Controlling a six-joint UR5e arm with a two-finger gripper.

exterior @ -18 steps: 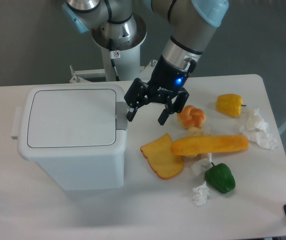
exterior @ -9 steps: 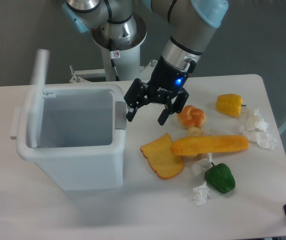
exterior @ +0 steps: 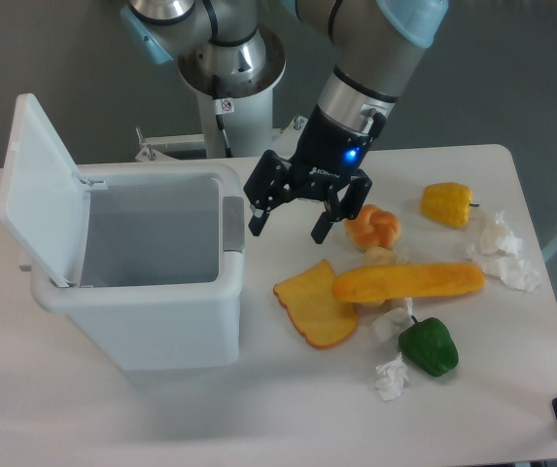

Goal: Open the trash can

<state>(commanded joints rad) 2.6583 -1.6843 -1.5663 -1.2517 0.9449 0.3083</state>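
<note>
The trash can (exterior: 152,311) is a large white bin at the left of the table. Its lid (exterior: 37,185) stands swung up on the left side, showing an empty inside. A grey push-button tab (exterior: 232,226) sits on its right rim. My gripper (exterior: 286,230) hangs open just right of that tab, well above the table, with nothing between its fingers. Its left fingertip (exterior: 256,227) is close to the tab but apart from it.
Right of the bin lie an orange slice-shaped piece (exterior: 315,306), a long orange piece (exterior: 409,281), a small orange item (exterior: 373,229), a yellow pepper (exterior: 448,203), a green pepper (exterior: 429,345) and crumpled white paper (exterior: 501,251). The robot base (exterior: 229,88) stands behind.
The lid went from flat and closed to swung fully up on the left. My gripper stayed in place beside the tab.
</note>
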